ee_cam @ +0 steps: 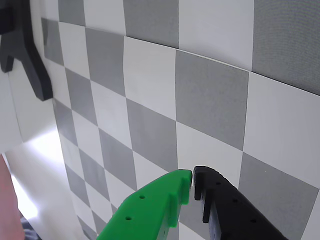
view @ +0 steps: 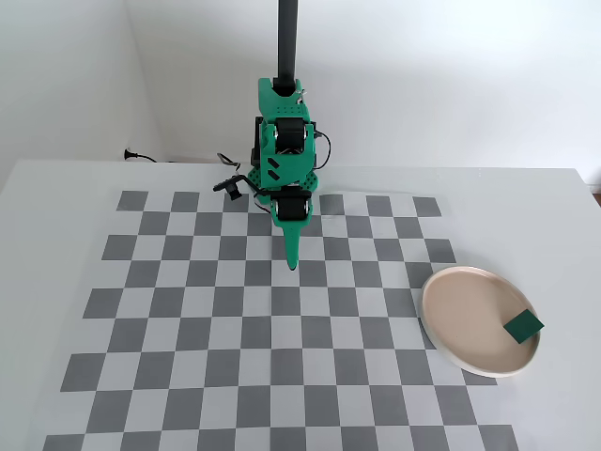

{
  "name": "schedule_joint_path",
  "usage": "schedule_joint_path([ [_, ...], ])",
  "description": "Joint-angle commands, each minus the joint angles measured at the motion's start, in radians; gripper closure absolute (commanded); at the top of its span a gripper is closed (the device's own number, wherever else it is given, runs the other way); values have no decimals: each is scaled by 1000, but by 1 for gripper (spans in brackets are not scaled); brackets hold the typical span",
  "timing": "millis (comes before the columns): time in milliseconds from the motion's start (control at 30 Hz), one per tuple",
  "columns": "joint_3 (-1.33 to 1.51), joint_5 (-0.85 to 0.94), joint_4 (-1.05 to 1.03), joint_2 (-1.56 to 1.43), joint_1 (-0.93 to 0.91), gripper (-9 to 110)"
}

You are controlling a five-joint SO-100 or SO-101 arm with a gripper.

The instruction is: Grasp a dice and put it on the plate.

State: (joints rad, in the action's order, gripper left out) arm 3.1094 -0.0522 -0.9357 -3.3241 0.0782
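Dice (view: 523, 326) on plate (view: 460, 310) near its right rim in fixed view, plate at board's right edge, gripper (ee_cam: 193, 182) fingers pressed together, holding nothing, hanging over checkerboard (view: 207, 329) upper centre, well apart from plate

The arm (view: 285, 164) is bright green with black motors; the gripper (ee_cam: 192, 182) has one green finger and one black finger.

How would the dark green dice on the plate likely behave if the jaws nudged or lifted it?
The dice looks like a small flat-faced cube, so it would probably slide rather than roll. It sits near the plate's right rim, so a push might knock it off. Its plain, smooth-looking faces could be slippery. It seems light and rigid, though the material cannot be told.
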Motion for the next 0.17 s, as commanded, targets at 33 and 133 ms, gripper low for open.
schedule_joint_path([
  [33, -15, 8, 0, -11, -14, 106],
  [133, -15, 8, 0, -11, -14, 106],
])
